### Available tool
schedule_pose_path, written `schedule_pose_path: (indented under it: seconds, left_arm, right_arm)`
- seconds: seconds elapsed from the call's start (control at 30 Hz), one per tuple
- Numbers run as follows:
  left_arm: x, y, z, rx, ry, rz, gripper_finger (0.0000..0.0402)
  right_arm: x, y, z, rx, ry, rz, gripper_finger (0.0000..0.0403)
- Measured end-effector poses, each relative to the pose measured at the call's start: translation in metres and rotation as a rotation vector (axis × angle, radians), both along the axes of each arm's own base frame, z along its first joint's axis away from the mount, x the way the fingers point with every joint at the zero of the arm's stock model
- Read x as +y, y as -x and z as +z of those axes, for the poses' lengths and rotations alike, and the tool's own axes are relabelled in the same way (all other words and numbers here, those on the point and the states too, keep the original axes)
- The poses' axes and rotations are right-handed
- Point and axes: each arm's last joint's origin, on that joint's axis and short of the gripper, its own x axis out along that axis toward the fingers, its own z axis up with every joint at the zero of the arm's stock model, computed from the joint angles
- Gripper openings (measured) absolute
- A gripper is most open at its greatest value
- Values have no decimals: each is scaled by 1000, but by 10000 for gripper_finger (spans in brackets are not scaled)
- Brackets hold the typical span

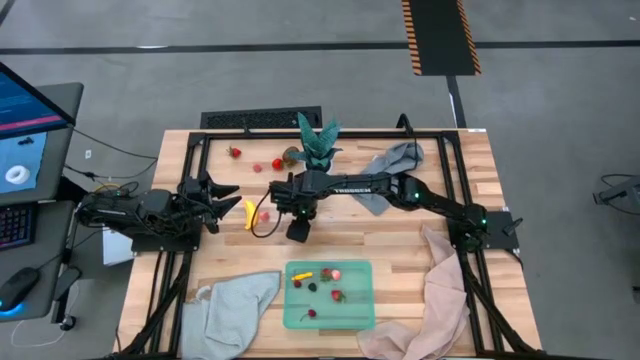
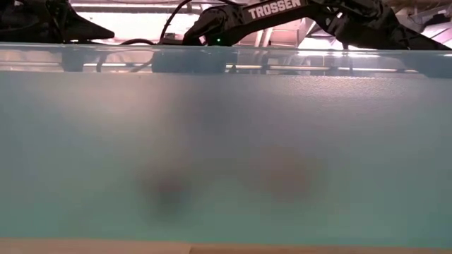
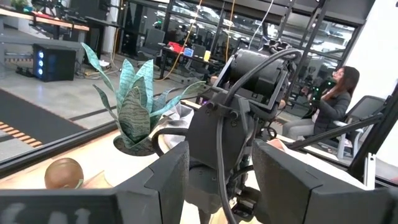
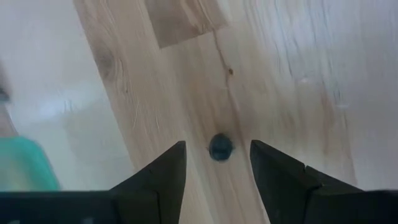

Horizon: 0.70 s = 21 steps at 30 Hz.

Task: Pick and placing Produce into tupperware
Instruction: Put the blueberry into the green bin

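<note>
The right hand (image 4: 217,163) hangs above the middle of the worktop (image 1: 400,240), pointing straight down, its fingers parted with nothing between them. Directly under the gap lies one small dark berry (image 4: 220,148) on the bare wood, not touched by either finger. In the high view this hand (image 1: 297,231) sits just beyond the tub (image 1: 328,320), which lies on the near side of the worktop, close to the middle.

The left hand (image 1: 222,199) waits over the left side of the worktop, fingers parted and empty, pointing toward the right arm. Just beside its tips lies one banana (image 1: 249,214), with one small pink piece (image 1: 265,215) next to it.

Inside the tub I count about six small pieces: a yellow-orange one, red ones and dark ones; their exact kinds are too small to tell.

At the far side of the worktop lie three small red pieces: one strawberry (image 1: 235,152) toward the left, and two more (image 1: 277,164) nearer the plant (image 1: 318,142). One brown round piece (image 3: 63,173) sits beside the plant's pot.

Three cloths lie on the worktop: one at the near left (image 1: 235,305), one at the near right (image 1: 430,300), one grey at the far right (image 1: 395,160).

In the low view the tub wall fills nearly the whole picture.
</note>
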Motion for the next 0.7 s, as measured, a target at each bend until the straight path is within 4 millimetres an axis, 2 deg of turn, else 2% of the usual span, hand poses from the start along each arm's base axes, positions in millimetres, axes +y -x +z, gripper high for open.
schedule_pose_path:
  seconds: [0.1, 0.4, 0.7]
  left_arm:
    - [0, 0, 0, 0, 0, 0, 167]
    - [0, 0, 0, 0, 0, 0, 167]
    - [0, 0, 0, 1, 0, 0, 167]
  right_arm:
    - [0, -1, -8, 15, -11, 0, 198]
    - [-1, 0, -8, 19, -12, 2, 179]
    - [-2, -1, -9, 17, -4, 4, 113]
